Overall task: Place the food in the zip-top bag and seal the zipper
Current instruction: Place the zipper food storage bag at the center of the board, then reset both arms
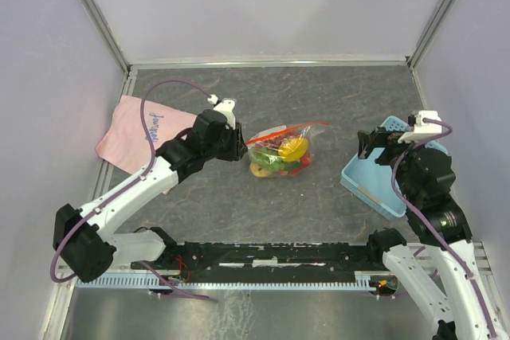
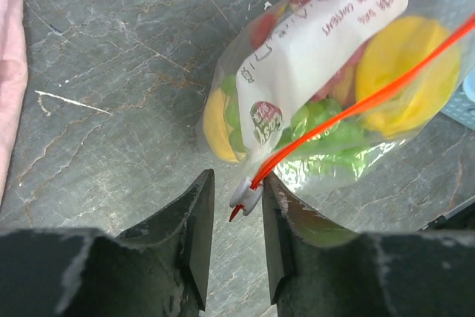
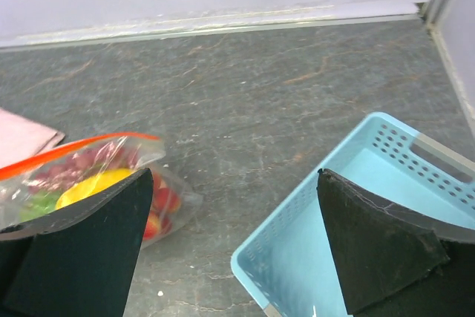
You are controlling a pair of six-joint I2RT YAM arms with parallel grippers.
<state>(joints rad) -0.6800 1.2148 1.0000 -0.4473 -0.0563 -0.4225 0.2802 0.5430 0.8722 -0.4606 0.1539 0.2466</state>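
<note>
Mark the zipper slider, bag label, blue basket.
zipper slider (image 2: 246,197): left wrist view, its white body.
bag label (image 2: 319,42): left wrist view, printed white middle.
light-blue basket (image 3: 297,231): right wrist view, inner side wall.

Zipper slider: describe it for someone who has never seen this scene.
On the grey table lies a clear zip-top bag of toy fruit. Follow its orange-red zipper to the end inside the left gripper: the slider is the small white clip there, not the larger printed label.
</note>
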